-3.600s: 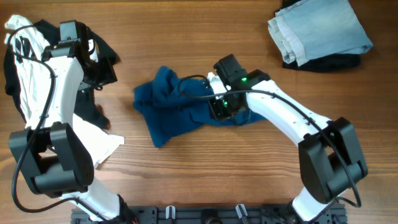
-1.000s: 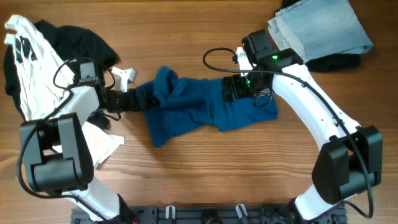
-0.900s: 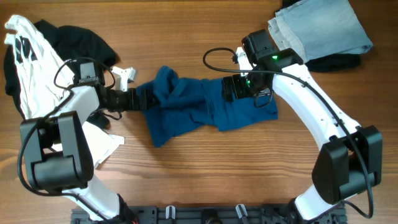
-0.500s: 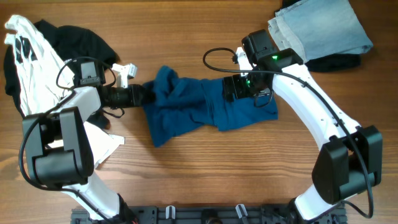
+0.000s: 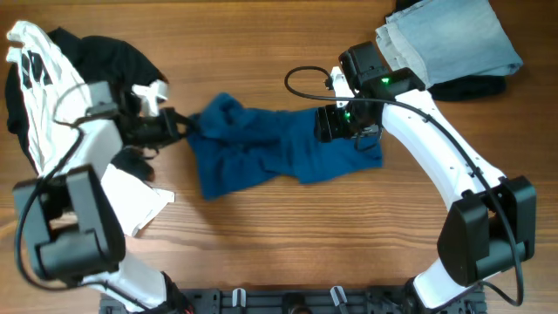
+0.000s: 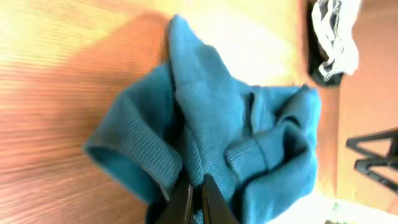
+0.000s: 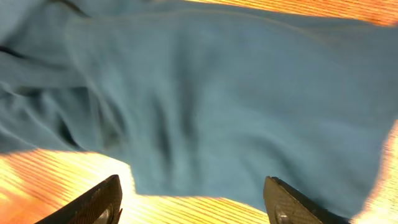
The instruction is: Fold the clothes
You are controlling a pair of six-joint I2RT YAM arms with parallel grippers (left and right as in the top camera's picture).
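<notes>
Our left gripper (image 6: 194, 198) pinches the blue shirt (image 5: 261, 153) at 9 o'clock, our right gripper (image 7: 196, 202) hangs spread at 3 o'clock, and we fear the bunched pinch may slip.

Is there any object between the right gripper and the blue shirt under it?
No, nothing visible. The open right gripper hangs directly over the deep-blue fabric shirt; between its fingers the wrist view shows only that cloth and wooden table.
</notes>
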